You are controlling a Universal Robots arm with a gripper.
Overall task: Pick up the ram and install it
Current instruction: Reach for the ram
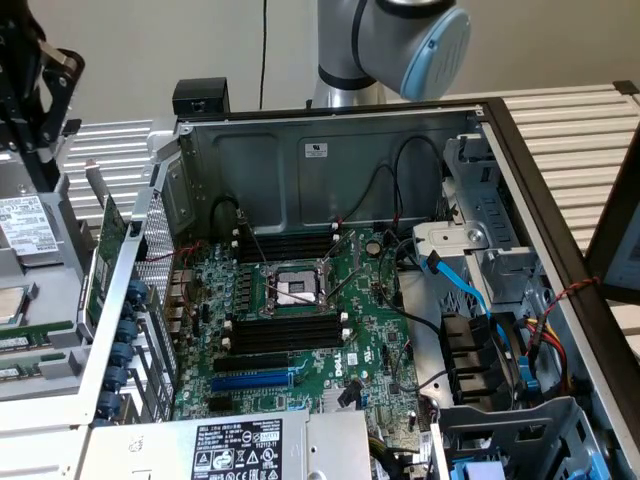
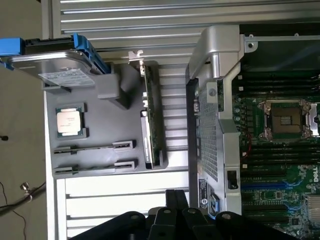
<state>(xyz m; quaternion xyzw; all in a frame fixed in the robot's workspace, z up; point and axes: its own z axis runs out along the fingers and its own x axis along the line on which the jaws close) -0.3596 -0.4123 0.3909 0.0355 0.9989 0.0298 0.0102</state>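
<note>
The open computer case (image 1: 330, 150) is the biggest thing here, with its green motherboard (image 1: 370, 300) lying flat inside; the arm (image 1: 400, 35) rises behind the case's far wall; just beside the case, on the exterior view's left, sits a gray tray (image 2: 100, 120); it carries a hard drive (image 2: 55, 62) in a blue caddy and an upright expansion card (image 2: 150, 115); the gripper (image 2: 176, 197) hangs near the tray, its black fingers (image 2: 170, 200) pressed together on nothing; the ram (image 1: 35, 340) rests edge-up in the tray, apart from the gripper; black memory slots (image 1: 285, 335) flank the processor socket (image 1: 295, 290); a loose processor (image 2: 69, 121) lies in the tray.
</note>
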